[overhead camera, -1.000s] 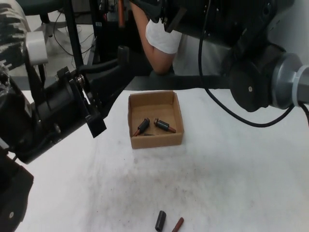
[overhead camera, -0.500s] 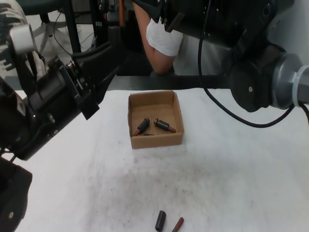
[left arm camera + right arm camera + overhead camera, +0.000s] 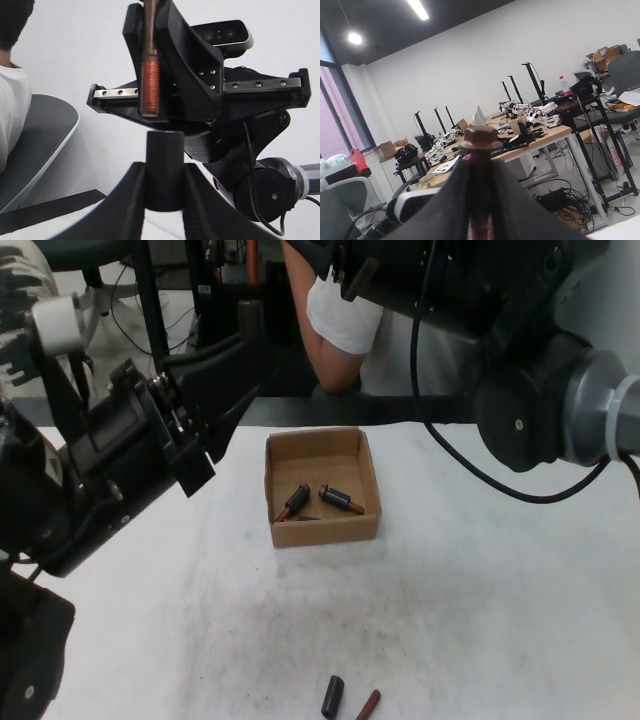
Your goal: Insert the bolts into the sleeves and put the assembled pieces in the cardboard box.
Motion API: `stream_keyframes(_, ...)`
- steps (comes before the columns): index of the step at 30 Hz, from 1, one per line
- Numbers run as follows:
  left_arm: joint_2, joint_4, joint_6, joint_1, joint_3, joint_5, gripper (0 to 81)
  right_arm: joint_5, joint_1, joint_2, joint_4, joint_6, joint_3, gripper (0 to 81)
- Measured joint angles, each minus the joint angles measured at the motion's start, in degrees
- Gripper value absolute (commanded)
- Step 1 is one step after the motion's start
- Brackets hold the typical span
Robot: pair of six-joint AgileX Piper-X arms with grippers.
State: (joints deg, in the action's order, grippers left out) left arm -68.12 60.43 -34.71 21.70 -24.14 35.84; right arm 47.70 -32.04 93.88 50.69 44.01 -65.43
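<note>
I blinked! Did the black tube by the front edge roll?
No. The sleeve lies where it was beside the loose bolt, same gap from the box.

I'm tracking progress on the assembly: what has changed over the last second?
The left gripper, shut on a black cylindrical sleeve, rose, then dipped slightly. The brown cardboard box, its two assembled pieces and the loose black sleeve and copper-coloured bolt lying outside it stayed put.
</note>
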Motion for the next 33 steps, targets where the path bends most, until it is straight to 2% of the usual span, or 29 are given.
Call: stream_keyframes(33, -0.14, -0.83, 0.36, -0.04, 0.0, -0.57, 0.3, 4.63, 0.0, 0.0, -2.3, -1.1, 0.0, 0.8)
